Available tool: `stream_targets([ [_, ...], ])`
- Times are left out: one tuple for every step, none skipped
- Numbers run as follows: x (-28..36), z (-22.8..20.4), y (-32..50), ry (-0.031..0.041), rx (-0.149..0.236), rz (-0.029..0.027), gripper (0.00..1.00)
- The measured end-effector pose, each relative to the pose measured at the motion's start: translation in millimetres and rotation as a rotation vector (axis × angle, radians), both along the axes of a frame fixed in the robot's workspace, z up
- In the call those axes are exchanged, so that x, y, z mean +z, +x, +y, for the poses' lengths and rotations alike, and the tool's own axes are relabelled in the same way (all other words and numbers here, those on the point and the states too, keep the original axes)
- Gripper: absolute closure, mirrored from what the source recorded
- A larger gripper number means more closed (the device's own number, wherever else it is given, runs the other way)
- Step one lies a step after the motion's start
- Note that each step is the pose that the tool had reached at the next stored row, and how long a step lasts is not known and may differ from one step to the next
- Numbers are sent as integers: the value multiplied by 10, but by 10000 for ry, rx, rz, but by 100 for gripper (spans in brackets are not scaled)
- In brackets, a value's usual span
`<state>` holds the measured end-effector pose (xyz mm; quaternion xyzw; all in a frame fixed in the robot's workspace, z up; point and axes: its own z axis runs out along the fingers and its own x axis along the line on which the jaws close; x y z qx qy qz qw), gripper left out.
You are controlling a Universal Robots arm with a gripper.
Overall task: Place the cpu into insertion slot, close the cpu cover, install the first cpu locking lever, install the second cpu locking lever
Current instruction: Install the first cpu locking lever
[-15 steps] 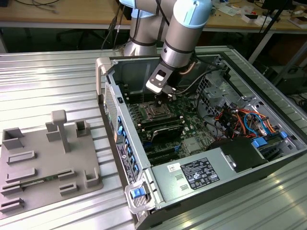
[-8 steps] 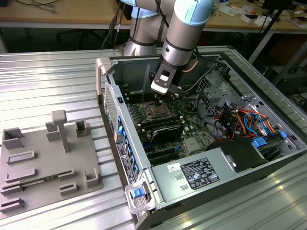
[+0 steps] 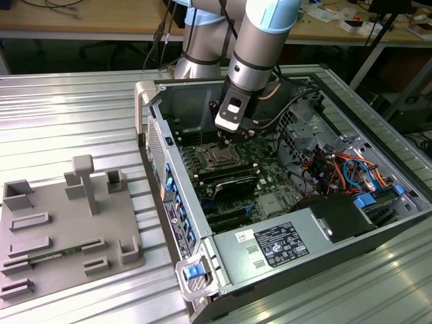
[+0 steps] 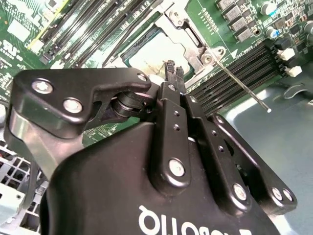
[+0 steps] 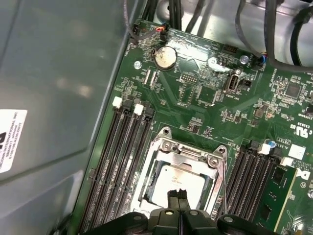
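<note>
Green board (image 5: 195, 98) — square silvery cpu (image 5: 171, 177)

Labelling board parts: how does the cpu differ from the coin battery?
The cpu is square, the coin battery round. The cpu looks larger than the coin battery. The cpu cover frames the cpu; nothing overlaps the coin battery. Both are flat and silvery.

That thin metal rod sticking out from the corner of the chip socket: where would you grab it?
Probably near the free tip of the locking lever, coming down from above and pinching across it. It is a thin straight rod, pinned by a corner of the cpu cover, and its far end crosses the memory slots, clear of the frame.
</note>
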<state>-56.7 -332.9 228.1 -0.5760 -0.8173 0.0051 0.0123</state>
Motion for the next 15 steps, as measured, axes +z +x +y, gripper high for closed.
stream_targets([
  [0,0,0,0,178,0,89],
  [0,0,0,-1,372,2,89],
  [0,0,0,1,615,3,89],
  [0,0,0,2,672,2,89],
  [0,0,0,2,672,3,89],
  [0,0,0,2,672,3,89],
  [0,0,0,2,672,3,89],
  [0,0,0,3,672,3,89],
  [0,0,0,2,672,3,89],
  [0,0,1,2,672,2,89],
  [0,0,0,2,672,3,89],
  [0,0,0,2,671,3,89],
  [0,0,0,2,672,3,89],
  [0,0,0,3,671,2,89],
  [-1,0,1,6,693,2,89],
])
